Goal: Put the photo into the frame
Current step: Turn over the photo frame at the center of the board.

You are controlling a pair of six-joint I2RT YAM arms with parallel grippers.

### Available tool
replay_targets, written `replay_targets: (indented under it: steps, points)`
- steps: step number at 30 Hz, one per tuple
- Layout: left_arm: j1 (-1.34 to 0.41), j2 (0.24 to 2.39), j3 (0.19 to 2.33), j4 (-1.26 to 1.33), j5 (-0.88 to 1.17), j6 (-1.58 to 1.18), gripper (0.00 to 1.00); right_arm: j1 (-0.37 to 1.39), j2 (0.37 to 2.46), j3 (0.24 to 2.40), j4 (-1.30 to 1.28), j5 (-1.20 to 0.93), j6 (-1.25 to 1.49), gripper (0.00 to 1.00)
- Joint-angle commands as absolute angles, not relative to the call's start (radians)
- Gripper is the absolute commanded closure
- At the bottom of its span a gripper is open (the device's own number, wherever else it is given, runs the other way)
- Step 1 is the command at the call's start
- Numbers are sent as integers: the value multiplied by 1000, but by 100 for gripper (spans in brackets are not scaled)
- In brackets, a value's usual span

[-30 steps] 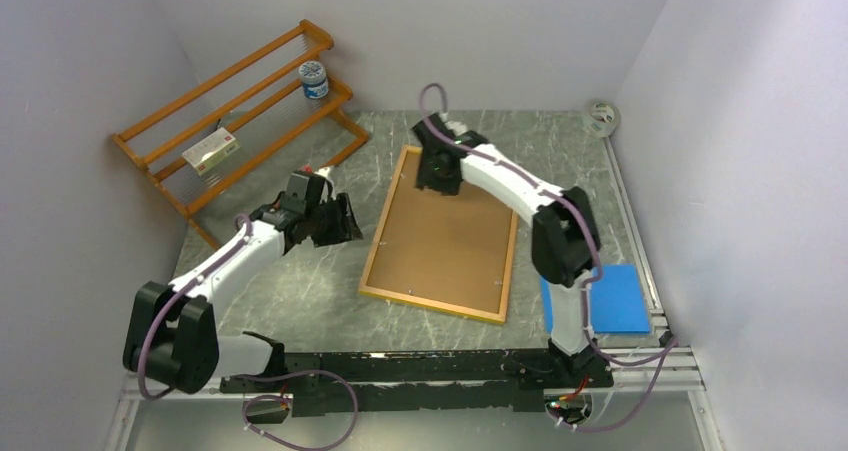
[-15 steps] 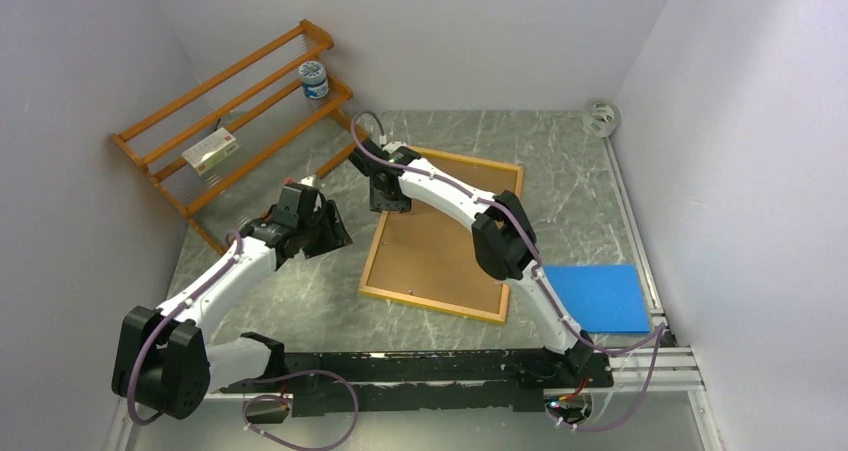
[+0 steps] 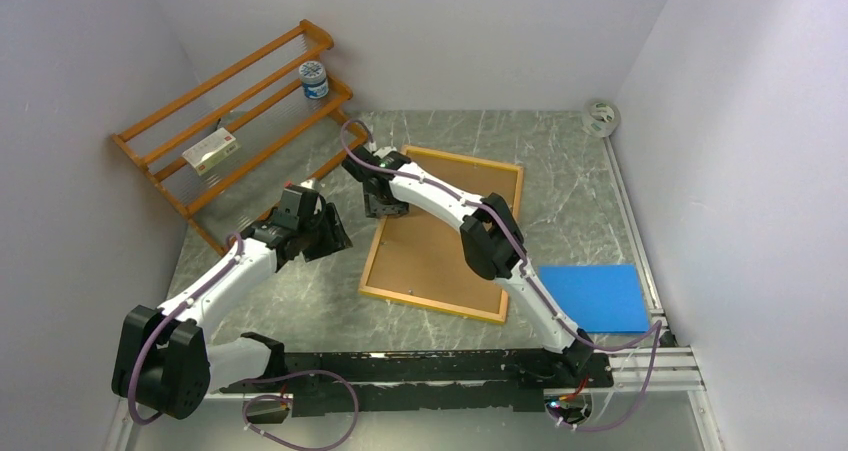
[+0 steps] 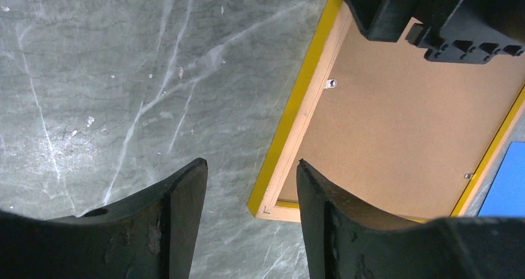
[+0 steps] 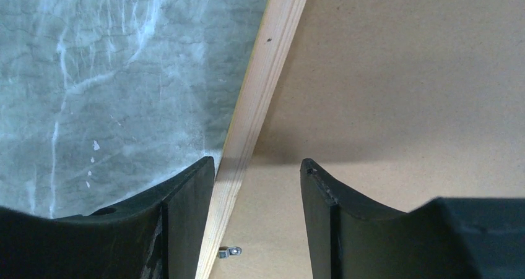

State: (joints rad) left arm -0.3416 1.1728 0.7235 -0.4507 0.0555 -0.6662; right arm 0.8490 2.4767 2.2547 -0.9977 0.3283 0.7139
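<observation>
The table [image 3: 300,293] is grey-green marble-look w/ white veins & specks. The frame [image 4: 296,103] has a bright yellow edge w/ a pale bare-wood rail inside it. The backing board [image 4: 402,124] is plain mid-brown, no pattern. Near right, the sheet [image 3: 592,298] is solid blue. The rack [image 3: 255,106] is orange wood, & the jar [image 3: 314,79] on it is white w/ blue. The left arm [image 3: 225,276] & right arm [image 3: 440,196] are white w/ black joints & purple cables [image 3: 350,141]. The left gripper [image 4: 251,167] & right gripper [image 5: 257,164] are matt black. The walls [image 3: 480,31] are pale lilac-grey.
</observation>
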Motion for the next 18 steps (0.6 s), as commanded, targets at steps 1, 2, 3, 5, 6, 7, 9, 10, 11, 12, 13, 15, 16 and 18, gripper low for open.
replay_targets:
  steps: [1, 2, 3, 5, 6, 7, 9, 10, 11, 12, 13, 15, 16, 18]
  points:
    - [-336, 1161, 716, -416, 66, -668, 40, 863, 2523, 2348, -1103, 370, 685, 44]
    - [-336, 1163, 714, -413, 75, -669, 40, 864, 2531, 2361, -1126, 367, 687, 45]
    - [-335, 1163, 710, -409, 84, -669, 40, 864, 2532, 2362, -1140, 362, 687, 46]
    - [-336, 1156, 688, -384, 108, -676, 39, 864, 2524, 2342, -1152, 345, 691, 51]
    - [-335, 1152, 678, -369, 116, -680, 38, 864, 2517, 2329, -1159, 341, 695, 54]
    - [-334, 1153, 672, -360, 124, -681, 38, 865, 2507, 2321, -1166, 339, 700, 57]
    - [-334, 1161, 668, -347, 140, -679, 37, 868, 2480, 2301, -1177, 340, 707, 64]
    - [-334, 1169, 667, -337, 152, -677, 37, 868, 2467, 2291, -1177, 337, 708, 67]
    - [-334, 1176, 664, -328, 168, -675, 37, 868, 2452, 2282, -1174, 330, 710, 70]
    - [-334, 1184, 662, -309, 188, -676, 37, 867, 2439, 2275, -1169, 322, 713, 73]
    - [-334, 1190, 657, -293, 205, -679, 37, 867, 2431, 2274, -1168, 312, 718, 77]
    - [-334, 1201, 645, -257, 245, -686, 36, 863, 2420, 2281, -1167, 281, 735, 91]
    - [-334, 1205, 638, -237, 264, -688, 35, 860, 2416, 2284, -1165, 264, 742, 95]
    - [-334, 1206, 624, -202, 304, -697, 29, 853, 2400, 2284, -1158, 229, 758, 100]
